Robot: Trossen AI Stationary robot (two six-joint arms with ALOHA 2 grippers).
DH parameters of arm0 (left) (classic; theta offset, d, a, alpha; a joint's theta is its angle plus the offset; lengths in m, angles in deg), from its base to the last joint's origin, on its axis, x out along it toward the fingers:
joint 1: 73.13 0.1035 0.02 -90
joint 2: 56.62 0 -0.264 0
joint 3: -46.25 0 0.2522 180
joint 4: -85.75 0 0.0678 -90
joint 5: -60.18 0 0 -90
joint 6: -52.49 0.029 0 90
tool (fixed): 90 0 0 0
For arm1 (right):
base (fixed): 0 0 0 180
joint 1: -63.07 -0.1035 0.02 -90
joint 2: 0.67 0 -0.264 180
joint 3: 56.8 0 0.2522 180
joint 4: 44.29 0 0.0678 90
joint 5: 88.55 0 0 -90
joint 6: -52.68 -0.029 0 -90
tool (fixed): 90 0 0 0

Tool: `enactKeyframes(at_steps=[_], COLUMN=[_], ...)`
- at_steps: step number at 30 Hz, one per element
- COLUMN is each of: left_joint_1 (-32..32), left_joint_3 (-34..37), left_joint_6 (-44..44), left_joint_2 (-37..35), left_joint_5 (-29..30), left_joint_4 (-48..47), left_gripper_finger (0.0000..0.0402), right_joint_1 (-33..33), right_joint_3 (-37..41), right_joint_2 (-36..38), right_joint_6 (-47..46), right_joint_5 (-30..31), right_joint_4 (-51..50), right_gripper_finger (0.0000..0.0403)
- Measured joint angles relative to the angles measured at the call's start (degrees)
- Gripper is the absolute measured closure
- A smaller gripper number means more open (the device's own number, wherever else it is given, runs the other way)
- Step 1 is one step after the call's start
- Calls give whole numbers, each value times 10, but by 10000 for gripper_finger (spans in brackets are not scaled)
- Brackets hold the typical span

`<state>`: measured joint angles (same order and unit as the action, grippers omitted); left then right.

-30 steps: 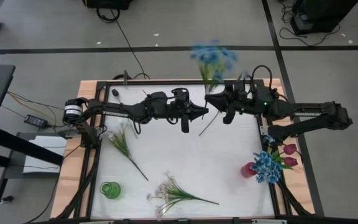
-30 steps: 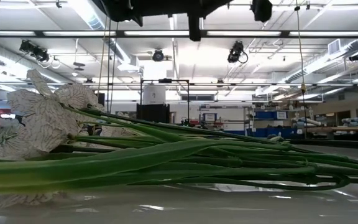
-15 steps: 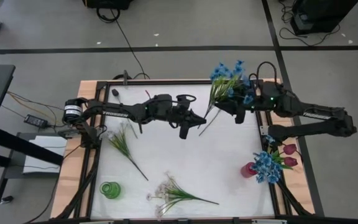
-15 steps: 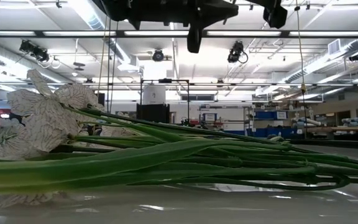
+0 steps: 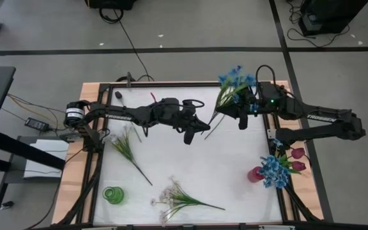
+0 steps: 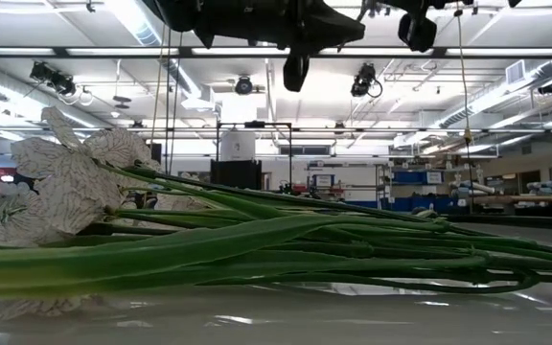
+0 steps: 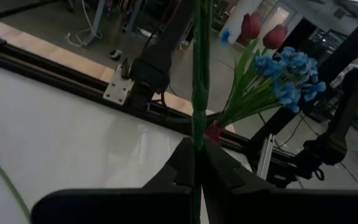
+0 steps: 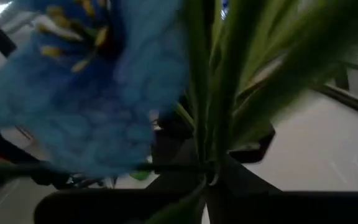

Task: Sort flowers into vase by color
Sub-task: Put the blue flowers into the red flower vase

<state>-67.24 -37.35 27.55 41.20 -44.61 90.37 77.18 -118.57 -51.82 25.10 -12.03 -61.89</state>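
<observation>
Over table (image 5: 190, 166), both end effectors pinch blue flower (image 5: 234, 82).

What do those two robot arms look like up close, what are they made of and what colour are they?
Both arms are dark, nearly black, built of slim jointed segments. The left arm has pale lettering along one segment, a round silver-and-black motor at its elbow, and a looping black cable near the left gripper. The right arm shows a small green light near the right gripper. The fingers are black wedges.
</observation>
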Motion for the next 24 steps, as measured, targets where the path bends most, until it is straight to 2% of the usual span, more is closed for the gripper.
enactKeyframes(at_steps=[6, 11, 17, 24], left_joint_1=[1, 3, 4, -11], left_joint_3=[0, 1, 1, 0], left_joint_6=[-5, -1, 31, 99], left_joint_2=[-1, -25, -113, -217], left_joint_5=[0, 2, 69, 173], left_joint_4=[-9, -31, -44, -203], left_gripper_finger=[302, 245, 239, 246], right_joint_1=[-5, -17, -38, -57], right_joint_3=[0, -13, -38, -38], right_joint_2=[29, 82, 143, 210], right_joint_6=[18, 45, 81, 98], right_joint_5=[21, 19, 16, -15], right_joint_4=[-93, -225, -383, -474], right_gripper_finger=[394, 394, 394, 395])
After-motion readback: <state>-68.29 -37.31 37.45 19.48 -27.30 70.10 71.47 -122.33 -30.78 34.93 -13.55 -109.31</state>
